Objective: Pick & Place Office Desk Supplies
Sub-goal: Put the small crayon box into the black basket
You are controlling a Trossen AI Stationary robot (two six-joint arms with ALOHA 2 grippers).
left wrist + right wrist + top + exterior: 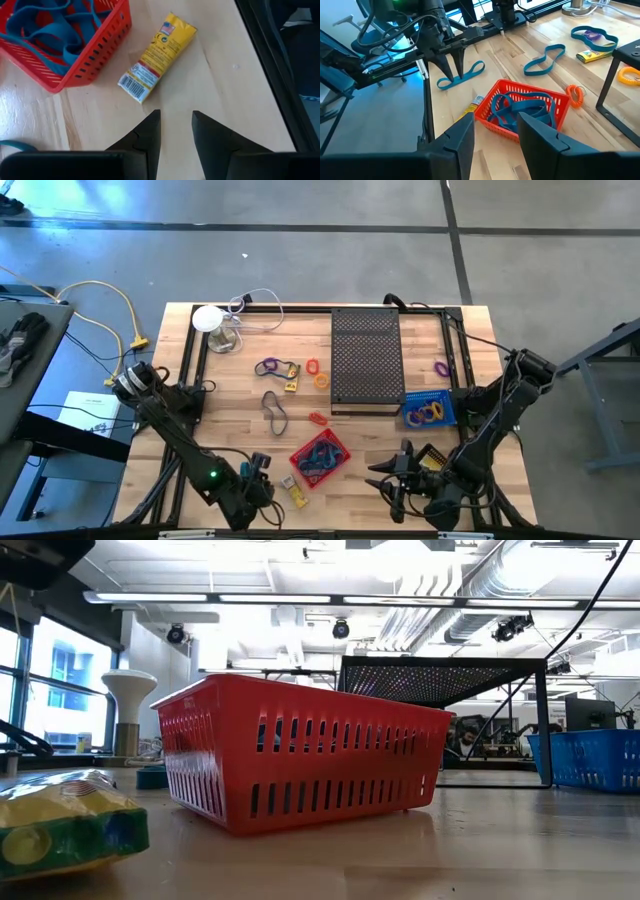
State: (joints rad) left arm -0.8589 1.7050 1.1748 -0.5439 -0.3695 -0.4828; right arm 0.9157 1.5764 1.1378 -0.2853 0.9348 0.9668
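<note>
My left gripper (262,472) is open near the table's near edge. Its fingertips (175,127) point at a yellow packet (157,57) lying flat beside the red basket (65,40). The red basket (320,458) holds blue elastic loops. A teal loop (462,75) lies on the wood by the left gripper's fingers (452,62). My right gripper (378,475) is open and faces the red basket (525,112) from the table's right. More loops (275,412), a purple loop (267,367), orange rings (316,372) and another packet (291,383) lie loose at mid table.
A black perforated tray (365,360) stands on legs at the far middle. Right of it, a blue basket (428,410) holds yellow and purple loops. A white round object with a cable (210,320) stands at the far left. A purple ring (441,367) lies by the tray.
</note>
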